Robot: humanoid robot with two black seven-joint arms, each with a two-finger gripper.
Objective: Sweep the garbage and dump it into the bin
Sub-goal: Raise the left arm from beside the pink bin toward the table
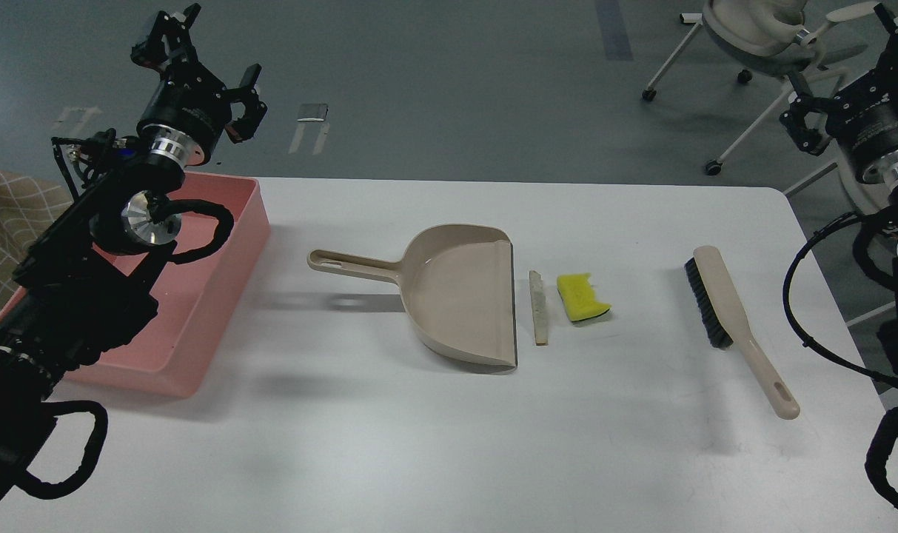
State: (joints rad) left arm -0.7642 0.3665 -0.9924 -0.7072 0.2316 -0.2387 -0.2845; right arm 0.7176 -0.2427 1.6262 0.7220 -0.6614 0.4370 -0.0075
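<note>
Head view
Bench (434, 459): white, rounded far-right corner, carrying every task thing; grey floor beyond it.
Bin (219, 296): pink shallow tub at the bench's left edge, partly hidden by the left arm; what shows of its inside holds nothing.
Dustpan (456, 296): beige, near the middle of the bench, lying flat, handle pointing left toward the bin, open lip facing right.
Wedge (540, 307): pale thin scrap, lying just beside the dustpan's lip and roughly parallel to it, not touching the pan.
Sponge (582, 296): yellow chunk with a dark underside showing at its lower edge, just right of the wedge, a small gap between them.
Brush (722, 311): beige, black bristles along its left side, lying well right of the sponge, handle running toward the near right, hanging hole at its end.
Left jaws (215, 74): raised above the far-left corner, over the back of the bin, apart from everything on the bench; the fingers stand spread, holding nothing.
Right jaws (856, 74): raised at the far right, past the bench edge, partly cut by the frame; dark and seen at an angle, so whether they are apart or together I cannot tell.
Chair (759, 44): pale office chair on castors on the floor behind the right arm.
Cloth (8, 200): tan checked fabric at the left edge, behind the bin.
</note>
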